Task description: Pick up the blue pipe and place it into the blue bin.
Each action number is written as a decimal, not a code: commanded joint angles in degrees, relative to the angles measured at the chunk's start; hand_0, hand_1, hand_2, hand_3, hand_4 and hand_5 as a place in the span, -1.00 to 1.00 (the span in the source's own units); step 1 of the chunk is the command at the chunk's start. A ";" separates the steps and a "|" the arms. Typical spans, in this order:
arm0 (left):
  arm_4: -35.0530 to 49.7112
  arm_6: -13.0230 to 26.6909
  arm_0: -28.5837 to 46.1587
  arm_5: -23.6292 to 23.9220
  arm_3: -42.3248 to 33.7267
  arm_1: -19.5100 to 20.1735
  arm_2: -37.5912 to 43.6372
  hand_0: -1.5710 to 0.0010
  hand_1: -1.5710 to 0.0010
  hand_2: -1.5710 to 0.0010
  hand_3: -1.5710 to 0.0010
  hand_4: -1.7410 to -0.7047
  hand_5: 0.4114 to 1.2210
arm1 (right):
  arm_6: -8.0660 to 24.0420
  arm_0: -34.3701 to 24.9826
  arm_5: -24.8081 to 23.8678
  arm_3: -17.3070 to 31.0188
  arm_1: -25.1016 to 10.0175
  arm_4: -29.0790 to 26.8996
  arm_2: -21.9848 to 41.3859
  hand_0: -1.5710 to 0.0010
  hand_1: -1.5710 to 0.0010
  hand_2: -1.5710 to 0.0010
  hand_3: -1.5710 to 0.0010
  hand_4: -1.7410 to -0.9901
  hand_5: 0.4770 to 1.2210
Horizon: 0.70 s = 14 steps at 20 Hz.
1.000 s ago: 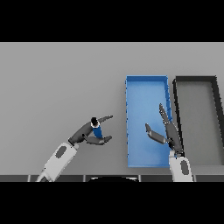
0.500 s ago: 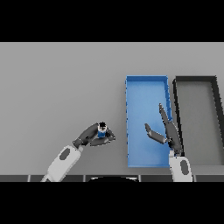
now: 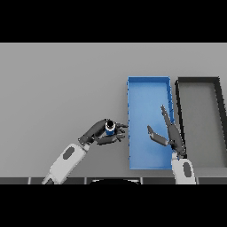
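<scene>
So the left hand [image 3: 101,134] has its fingers curled around the pipe [image 3: 109,129], just left of the bin [image 3: 148,86]; picking seems done, placing is left; the right hand [image 3: 167,133] hangs open above the bin.

Short blue pipe [image 3: 109,128], open end up, just left of the long blue bin [image 3: 148,88].
</scene>
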 commanded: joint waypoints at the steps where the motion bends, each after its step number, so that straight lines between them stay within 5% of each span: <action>1: 0.44 1.15 -0.26 0.01 -1.38 0.03 -0.13 -0.98 -0.98 -0.98 -0.84 -0.96 0.99 | 0.56 -0.33 -0.36 0.56 0.22 0.48 0.11 1.00 1.00 1.00 1.00 0.24 -0.45; 7: 1.50 7.55 -1.75 0.03 -4.64 0.13 -0.98 -0.99 -0.99 -1.00 -0.83 -0.98 1.00 | -0.68 -0.02 0.86 0.69 -0.34 -1.22 -0.63 1.00 1.00 1.00 1.00 0.25 -0.43; 14: -0.33 6.90 -1.38 0.31 -2.73 -0.53 -1.73 -1.00 -1.00 -1.00 -0.83 -0.98 1.00 | 0.09 0.15 1.24 -0.21 -0.40 -1.53 -0.43 1.00 1.00 1.00 1.00 0.36 -0.44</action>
